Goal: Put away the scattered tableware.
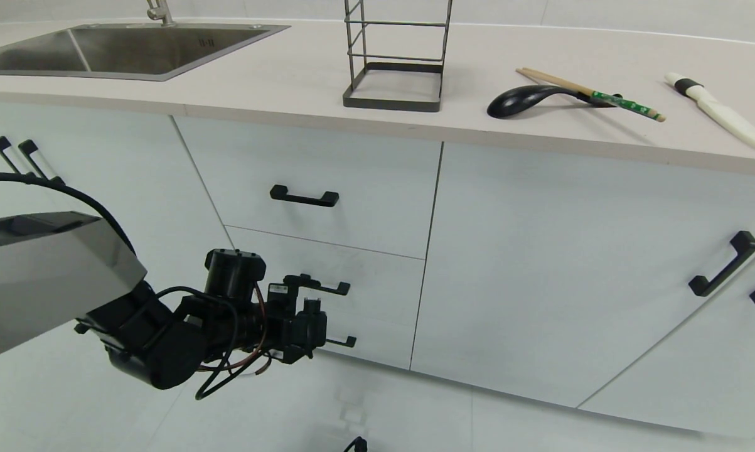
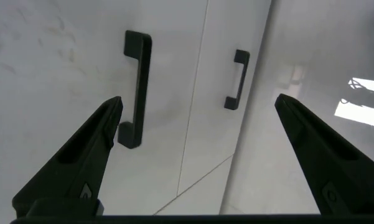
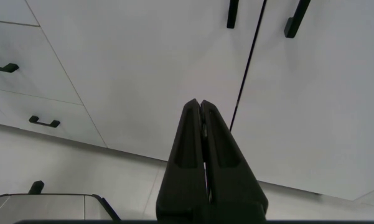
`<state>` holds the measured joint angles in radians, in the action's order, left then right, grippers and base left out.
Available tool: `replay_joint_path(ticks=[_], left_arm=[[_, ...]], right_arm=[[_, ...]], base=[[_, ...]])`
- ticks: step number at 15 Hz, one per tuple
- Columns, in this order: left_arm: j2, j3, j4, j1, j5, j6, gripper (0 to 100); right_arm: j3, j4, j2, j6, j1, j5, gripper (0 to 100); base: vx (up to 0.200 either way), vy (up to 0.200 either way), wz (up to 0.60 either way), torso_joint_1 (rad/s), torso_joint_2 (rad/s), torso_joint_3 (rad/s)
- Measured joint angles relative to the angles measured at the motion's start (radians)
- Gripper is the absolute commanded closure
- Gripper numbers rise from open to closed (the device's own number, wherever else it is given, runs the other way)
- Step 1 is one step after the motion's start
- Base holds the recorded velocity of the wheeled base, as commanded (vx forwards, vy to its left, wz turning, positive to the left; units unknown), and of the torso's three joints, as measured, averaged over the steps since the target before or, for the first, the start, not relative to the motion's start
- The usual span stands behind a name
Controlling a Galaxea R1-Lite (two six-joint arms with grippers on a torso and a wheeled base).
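On the pale countertop lie a black spoon, a pair of wooden chopsticks resting across its handle, and a white knife with a black band at the far right. A dark wire rack stands empty to the left of the spoon. My left gripper hangs low in front of the lower drawer, well below the counter, open with nothing between its fingers. My right gripper is shut on nothing and points at white cabinet doors.
A steel sink is set into the counter at the far left. White drawers and doors with black handles run below the counter edge. A drawer handle is close ahead of the left gripper.
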<state>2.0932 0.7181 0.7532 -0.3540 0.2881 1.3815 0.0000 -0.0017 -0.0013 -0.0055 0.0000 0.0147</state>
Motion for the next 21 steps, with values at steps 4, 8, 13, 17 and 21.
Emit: replay_joint_path(ticks=[4,8,13,17,21], left_arm=[[0.079,0.116,-0.027,-0.006,-0.001,0.000,0],[0.123,0.158,-0.027,-0.009,-0.004,-0.010,0],[0.165,0.164,-0.025,-0.005,-0.007,-0.013,0],[0.201,0.186,-0.022,-0.001,-0.009,-0.013,0],[0.225,0.187,-0.016,0.002,-0.008,-0.011,0]], right_arm=[[0.000,0.000,0.000,0.000,0.000,0.000,100],[0.000,0.000,0.000,0.000,0.000,0.000,100],[0.000,0.000,0.000,0.000,0.000,0.000,100],[0.000,0.000,0.000,0.000,0.000,0.000,100],[0.000,0.000,0.000,0.000,0.000,0.000,100]], base=[[0.000,0.000,0.00,0.000,0.00,0.000],[0.000,0.000,0.00,0.000,0.00,0.000],[0.000,0.000,0.00,0.000,0.00,0.000],[0.000,0.000,0.00,0.000,0.00,0.000],[0.000,0.000,0.00,0.000,0.00,0.000]])
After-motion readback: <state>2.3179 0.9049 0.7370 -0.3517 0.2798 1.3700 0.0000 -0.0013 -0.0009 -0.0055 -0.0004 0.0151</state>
